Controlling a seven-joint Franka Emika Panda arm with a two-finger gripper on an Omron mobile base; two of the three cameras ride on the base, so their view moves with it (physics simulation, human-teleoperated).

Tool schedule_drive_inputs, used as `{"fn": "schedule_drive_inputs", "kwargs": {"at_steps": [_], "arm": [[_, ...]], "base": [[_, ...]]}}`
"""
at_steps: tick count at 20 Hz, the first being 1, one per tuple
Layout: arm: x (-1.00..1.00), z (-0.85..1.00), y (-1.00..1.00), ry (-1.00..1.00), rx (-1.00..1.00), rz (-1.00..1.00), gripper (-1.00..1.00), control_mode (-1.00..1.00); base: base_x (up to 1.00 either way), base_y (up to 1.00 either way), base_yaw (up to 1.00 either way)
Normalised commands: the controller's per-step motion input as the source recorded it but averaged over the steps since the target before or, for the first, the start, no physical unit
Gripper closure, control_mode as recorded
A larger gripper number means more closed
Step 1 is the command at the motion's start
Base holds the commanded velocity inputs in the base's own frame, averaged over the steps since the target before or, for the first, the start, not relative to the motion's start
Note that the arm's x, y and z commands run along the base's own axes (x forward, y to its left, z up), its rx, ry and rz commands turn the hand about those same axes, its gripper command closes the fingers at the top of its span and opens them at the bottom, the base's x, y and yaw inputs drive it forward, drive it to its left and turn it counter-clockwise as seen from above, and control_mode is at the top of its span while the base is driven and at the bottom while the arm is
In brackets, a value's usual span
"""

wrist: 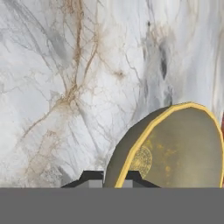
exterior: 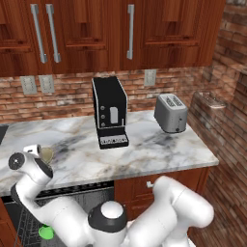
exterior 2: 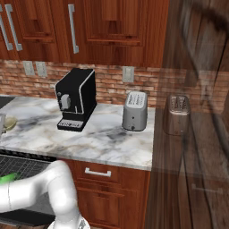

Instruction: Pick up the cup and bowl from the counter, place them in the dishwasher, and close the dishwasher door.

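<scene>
The tan bowl [wrist: 179, 148] is held tilted above the white marbled counter [wrist: 65, 65], and my gripper [wrist: 111, 178] is shut on the bowl's near rim, one dark fingertip on each side of the yellow edge. In the left base view the bowl [exterior: 47, 154] is near the counter's front left, with the white hand right beside it. The right base view has the bowl [exterior 2: 10, 121] at its left edge. The green cup [exterior: 46, 232] lies in the grey wire rack of the open dishwasher [exterior 2: 24, 164] below the counter. The dishwasher door is hidden behind my arm.
A black coffee machine [exterior: 110, 112] stands mid-counter and a silver toaster [exterior: 171, 113] to its right. A brick wall [exterior: 217, 140] bounds the counter's right end. Wooden cabinets [exterior: 96, 34] hang above the counter.
</scene>
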Motion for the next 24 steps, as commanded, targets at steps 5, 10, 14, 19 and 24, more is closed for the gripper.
{"fn": "schedule_drive_inputs", "kwargs": {"at_steps": [5, 10, 14, 19, 24], "arm": [[-0.70, 0.00, 0.00, -0.07, 0.00, 0.00, 1.00, -1.00], [-0.53, 0.00, -0.17, -0.03, 0.00, 0.00, 1.00, -1.00], [-0.38, -0.09, -0.33, 0.00, 0.00, 0.01, 1.00, -1.00], [-0.41, -0.12, -0.32, 0.00, 0.00, 0.01, 1.00, -1.00], [-0.67, -0.01, -0.21, -0.03, 0.00, 0.01, 1.00, -1.00]], "base": [[0.00, 0.00, 0.00], [0.00, 0.00, 0.00], [0.00, 0.00, 0.00], [0.00, 0.00, 0.00], [0.00, 0.00, 0.00]]}}
